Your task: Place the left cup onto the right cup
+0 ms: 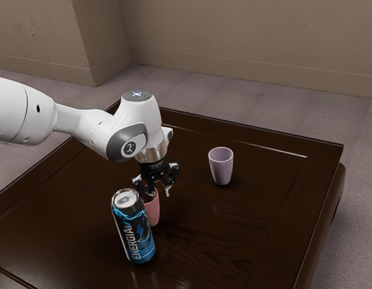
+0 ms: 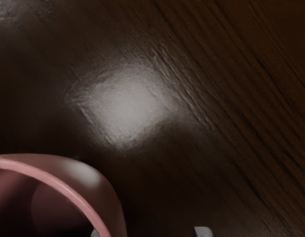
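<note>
The pink cup [image 1: 152, 209] stands upright on the dark wooden table [image 1: 234, 223], on the exterior view's left, close behind an energy drink can. My gripper [image 1: 156, 188] hangs right above the cup's rim, open, its fingers spread with one side of the rim below them and not clamped. In the wrist view the pink cup's rim and wall [image 2: 68, 173] curve just under the hand, and two fingertips [image 2: 203, 230] peek in beside them. The lilac cup [image 1: 221, 165] stands upright and alone, further toward the exterior view's right.
A blue and black energy drink can [image 1: 133, 226] stands upright against the pink cup's near side, close to my fingers. The table has a raised edge [image 1: 324, 180] all round. Open tabletop lies between the two cups.
</note>
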